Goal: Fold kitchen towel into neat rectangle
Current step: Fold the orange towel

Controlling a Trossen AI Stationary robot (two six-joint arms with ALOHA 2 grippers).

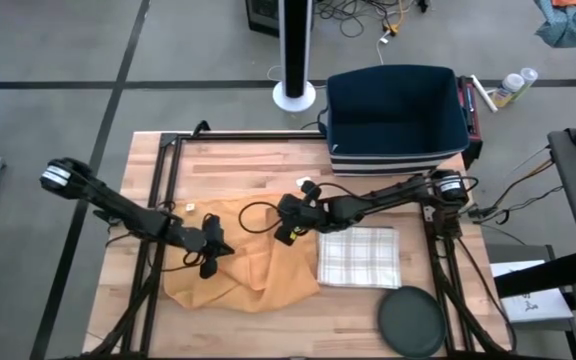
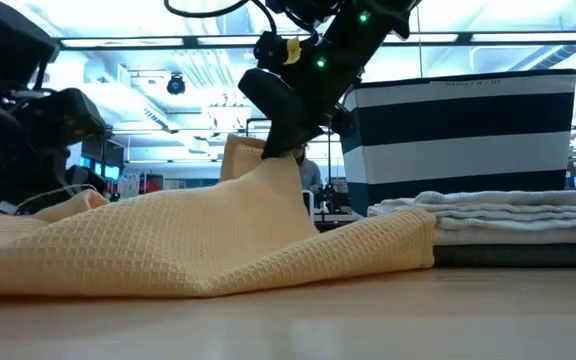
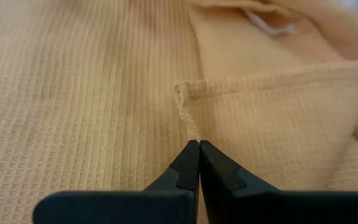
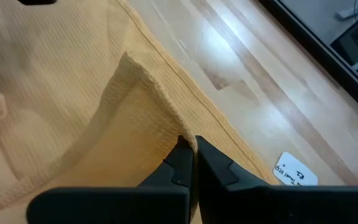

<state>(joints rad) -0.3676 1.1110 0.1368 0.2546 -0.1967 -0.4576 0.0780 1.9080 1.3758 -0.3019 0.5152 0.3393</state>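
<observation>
A yellow-orange waffle-weave kitchen towel (image 1: 243, 272) lies crumpled on the wooden table, left of its middle. My left gripper (image 1: 211, 250) is over the towel's left part, shut at a hemmed edge (image 3: 199, 144). My right gripper (image 1: 288, 232) is at the towel's far right part, shut on its edge (image 4: 191, 144). In the low view the towel (image 2: 198, 240) rises to a peak under the right gripper (image 2: 278, 150) and slopes down to the table on both sides. My left gripper is shut with nothing between its two fingers, by a hemmed edge of the towel (image 3: 190, 127), just short of a hem corner (image 3: 180, 90). The fingers slant down from the table's left. The cloth around them lies low on the rest of the towel. My right gripper pinches the towel's hemmed edge (image 4: 178, 127) between its two fingers, slanting down from the table's right. The cloth stands up in a ridge (image 4: 135, 68) ahead of the fingers. That part is lifted into a peak (image 2: 268, 170), while the rest lies on the table.
A folded checked towel (image 1: 358, 257) lies right of the yellow one, with a dark round plate (image 1: 410, 322) near the front edge. A navy striped basket (image 1: 396, 118) stands at the far right. A small paper label (image 4: 296, 172) lies on bare wood.
</observation>
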